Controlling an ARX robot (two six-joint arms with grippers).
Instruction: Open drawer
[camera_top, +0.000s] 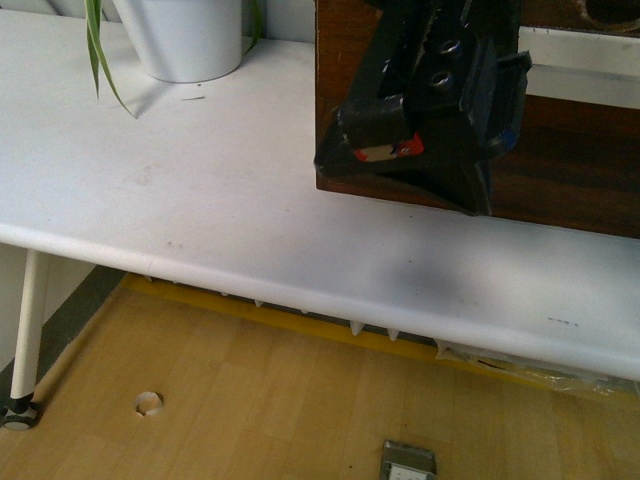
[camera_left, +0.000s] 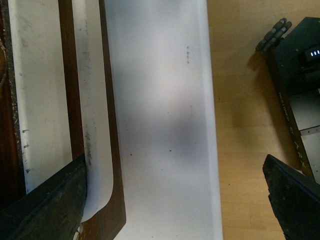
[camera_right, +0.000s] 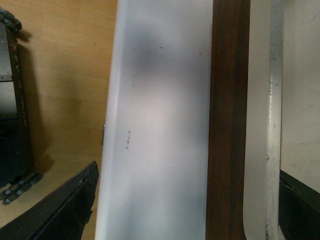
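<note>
The drawer (camera_top: 570, 170) is a dark brown wooden front standing on the white table at the right, with a long white loop handle (camera_top: 580, 75) across it. A black arm (camera_top: 440, 110) hangs in front of its left part and hides that end of the handle. In the left wrist view my left gripper (camera_left: 172, 200) is open, one finger (camera_left: 50, 205) against the handle's rounded end (camera_left: 95, 125) and the drawer edge (camera_left: 114, 190). In the right wrist view my right gripper (camera_right: 185, 200) is open over the drawer edge (camera_right: 227, 125) and handle (camera_right: 272, 125). Both are empty.
The white table (camera_top: 200, 200) runs across the front view, with a white plant pot (camera_top: 185, 35) at the back left. Below are the wooden floor, a table leg on a wheel (camera_top: 25, 340), a small ring (camera_top: 148, 403) and the black robot base (camera_left: 300, 75).
</note>
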